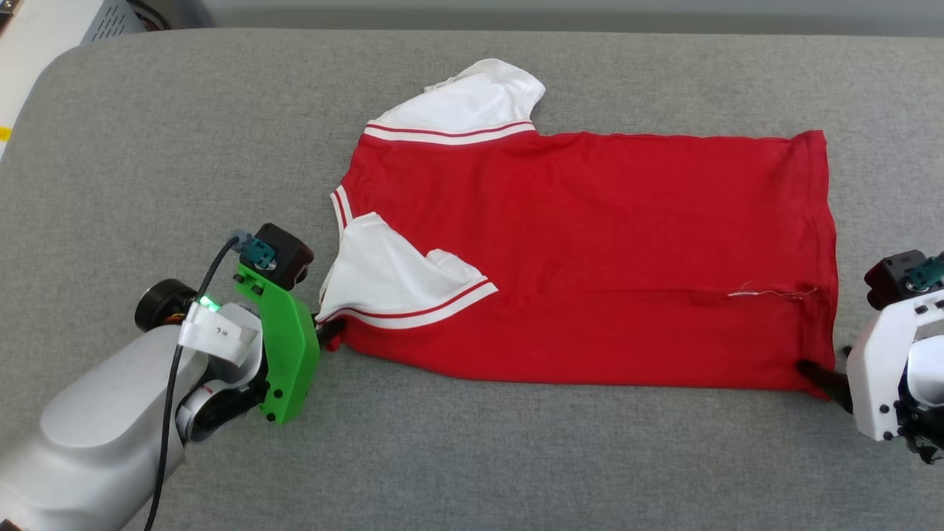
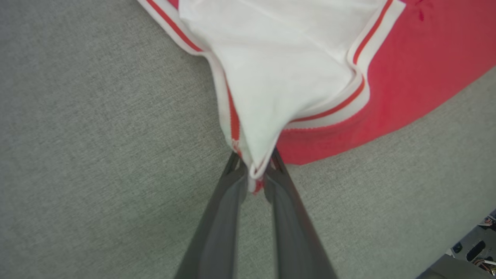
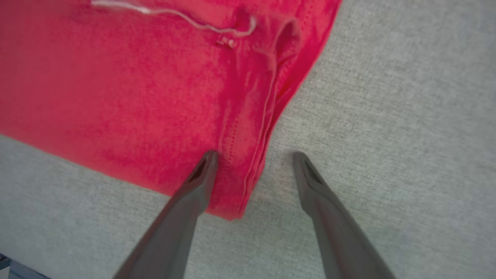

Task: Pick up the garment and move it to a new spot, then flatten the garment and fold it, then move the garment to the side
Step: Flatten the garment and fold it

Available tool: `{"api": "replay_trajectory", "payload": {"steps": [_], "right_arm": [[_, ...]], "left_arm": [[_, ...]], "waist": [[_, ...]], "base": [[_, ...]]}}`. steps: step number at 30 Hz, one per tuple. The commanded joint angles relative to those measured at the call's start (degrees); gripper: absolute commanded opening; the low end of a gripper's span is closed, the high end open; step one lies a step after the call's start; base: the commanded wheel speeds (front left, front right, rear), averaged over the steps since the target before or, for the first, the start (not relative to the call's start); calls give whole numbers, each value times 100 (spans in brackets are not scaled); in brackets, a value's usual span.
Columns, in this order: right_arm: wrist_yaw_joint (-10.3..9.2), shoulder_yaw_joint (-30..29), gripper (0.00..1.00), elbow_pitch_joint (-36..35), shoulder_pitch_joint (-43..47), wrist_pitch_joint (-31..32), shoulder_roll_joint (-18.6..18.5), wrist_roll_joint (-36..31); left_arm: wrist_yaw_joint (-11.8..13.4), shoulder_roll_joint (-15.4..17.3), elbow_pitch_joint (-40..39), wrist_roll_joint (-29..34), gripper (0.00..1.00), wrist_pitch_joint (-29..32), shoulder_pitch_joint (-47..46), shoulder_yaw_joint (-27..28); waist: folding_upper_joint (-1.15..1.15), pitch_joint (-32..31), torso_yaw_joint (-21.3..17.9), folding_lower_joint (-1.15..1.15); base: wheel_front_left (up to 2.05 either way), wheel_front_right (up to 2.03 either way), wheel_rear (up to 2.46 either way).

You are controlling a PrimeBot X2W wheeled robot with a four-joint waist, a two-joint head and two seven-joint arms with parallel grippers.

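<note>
Left hand [image 2: 254, 170] tight on garment [image 1: 590, 243] corner

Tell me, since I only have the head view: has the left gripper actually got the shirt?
Observer: Yes. In the left wrist view the left gripper is shut on the shirt's bunched corner, at the white sleeve.
Operator: And the right one? Its fingers are half hidden for me.
Observer: The right gripper is open. One fingertip is over the hem, the other over the grey surface.
Operator: So nothing is pinched there?
Observer: Not yet. The hem's edge runs between the open fingers.
</note>
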Motion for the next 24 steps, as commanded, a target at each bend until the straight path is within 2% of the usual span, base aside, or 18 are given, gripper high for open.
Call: {"api": "replay_trajectory", "payload": {"steps": [1, 5, 6, 7, 15, 24], "right_arm": [[-2, 174, 100, 152, 91, -41, 162, -16], [-2, 412, 100, 382, 193, -246, 326, 81], [-2, 456, 42, 413, 195, -294, 326, 99], [-2, 504, 0, 427, 181, -377, 312, 124], [-2, 428, 0, 379, 156, -1095, 104, 283], [-2, 132, 0, -233, 712, -1573, -188, 372]], "left_arm": [[29, -28, 28, 28, 0, -56, -96, 10], [23, -42, 94, 37, 0, -122, -52, -12], [21, -49, 110, 32, 0, -138, -41, -15], [19, -54, 130, 24, 0, -158, -24, -18], [5, 3, 243, -101, 0, -394, 230, 3], [230, 410, -296, -308, 0, -513, 826, 15]], "waist": [[0, 51, 36, 0], [0, 72, 27, 0], [0, 68, 22, 0], [0, 55, 12, 0], [0, -336, -76, 0], [0, -869, -158, 0]], "base": [[0, 0, 0], [0, 0, 0], [0, 0, 0], [0, 0, 0], [0, 0, 0], [0, 0, 0]]}}
